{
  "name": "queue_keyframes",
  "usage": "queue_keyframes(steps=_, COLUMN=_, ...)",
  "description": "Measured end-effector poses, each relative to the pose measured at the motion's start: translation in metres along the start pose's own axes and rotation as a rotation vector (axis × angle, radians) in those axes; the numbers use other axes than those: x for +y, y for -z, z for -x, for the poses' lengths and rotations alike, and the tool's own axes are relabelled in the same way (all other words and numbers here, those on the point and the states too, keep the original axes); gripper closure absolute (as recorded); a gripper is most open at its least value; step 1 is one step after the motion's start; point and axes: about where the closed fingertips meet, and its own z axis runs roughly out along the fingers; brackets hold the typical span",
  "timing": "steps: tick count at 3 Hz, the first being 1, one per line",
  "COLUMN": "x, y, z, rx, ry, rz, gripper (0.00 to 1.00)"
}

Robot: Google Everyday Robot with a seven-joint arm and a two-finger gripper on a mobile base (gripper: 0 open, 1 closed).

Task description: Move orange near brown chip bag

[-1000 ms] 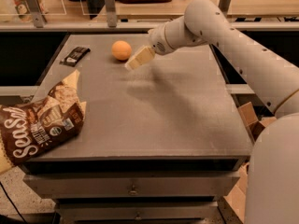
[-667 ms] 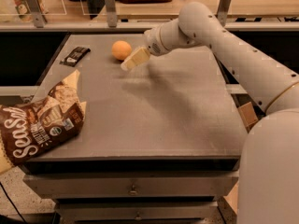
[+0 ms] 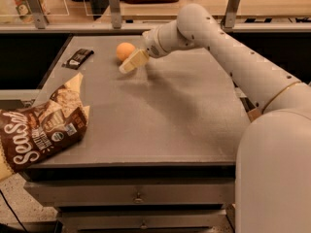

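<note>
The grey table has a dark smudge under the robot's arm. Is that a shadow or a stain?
Camera view: it looks like a shadow, soft-edged, lying on the grey metal table below the white robot arm. Camera view: the gripper is just right of the small round orange fruit, whose top looks brightest, so the light probably comes from above.

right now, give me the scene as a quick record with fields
surface: grey table with drawers in front
orange: orange on the table's far side, not lifted
bag: brown chip bag at the near left corner, hanging over the edge
other item: black wrapper at the far left, left of the orange
pincer: pincer low over the table, just right of the orange; contact unclear
task state: orange far from the bag
</note>
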Motion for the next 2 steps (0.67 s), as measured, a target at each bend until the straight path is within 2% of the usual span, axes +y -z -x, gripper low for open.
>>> queue_keyframes(steps=2, x=-0.001, y=-0.016, z=0.007, rx=-0.009, ry=0.021, rz=0.031, gripper=0.00)
